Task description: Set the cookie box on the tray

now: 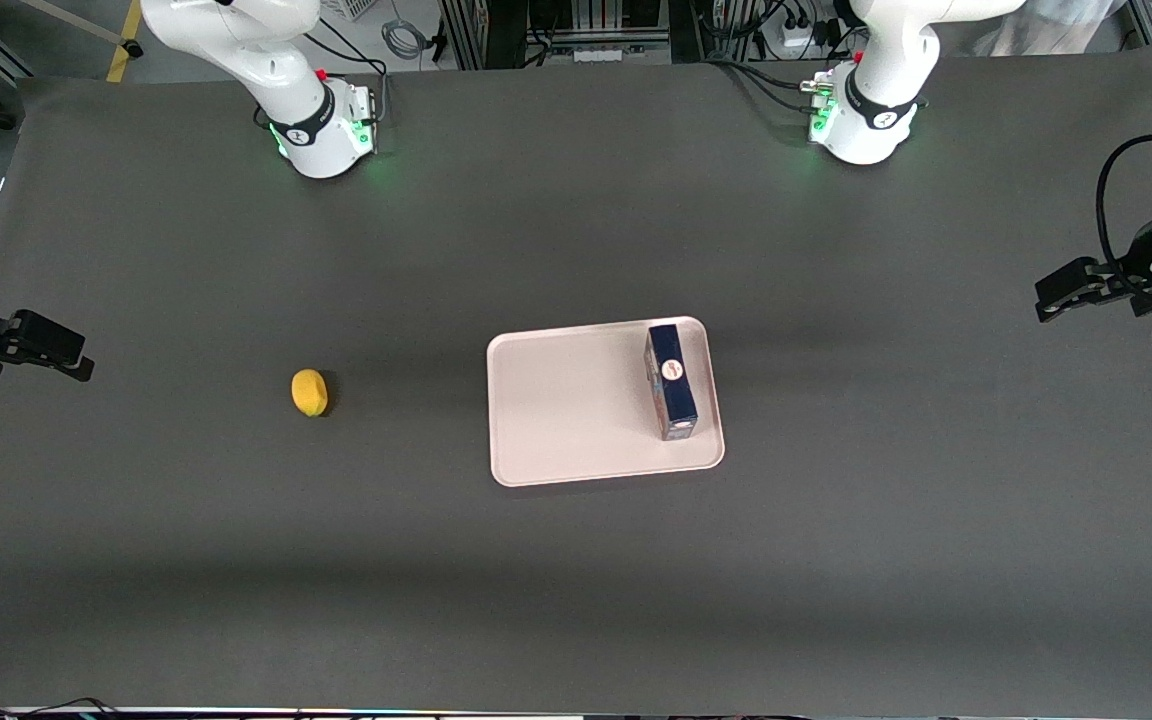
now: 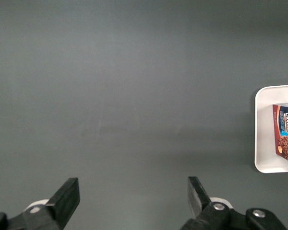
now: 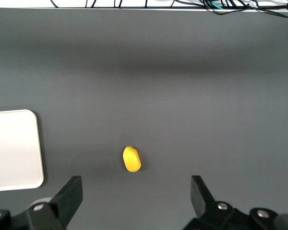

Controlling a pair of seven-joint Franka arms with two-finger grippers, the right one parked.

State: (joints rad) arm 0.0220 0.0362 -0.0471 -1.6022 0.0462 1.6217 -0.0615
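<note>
Cookie box (image 1: 671,381) already sits on tray (image 1: 576,420), at the working-arm end, long axis across the tray's short side. Left gripper (image 2: 133,196): jaws spread wide, empty, over bare mat, box well apart off to one side. Placement looks done.

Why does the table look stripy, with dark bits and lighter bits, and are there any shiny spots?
Front view: soft dark shadow bands cross the grey table, one running past the tray and cookie box; green lamps glow at the arm bases. Left wrist view: even light, no glare; the open pincer hangs over bare table, away from the tray. Right wrist view: one faint band above the yellow lump.
</note>
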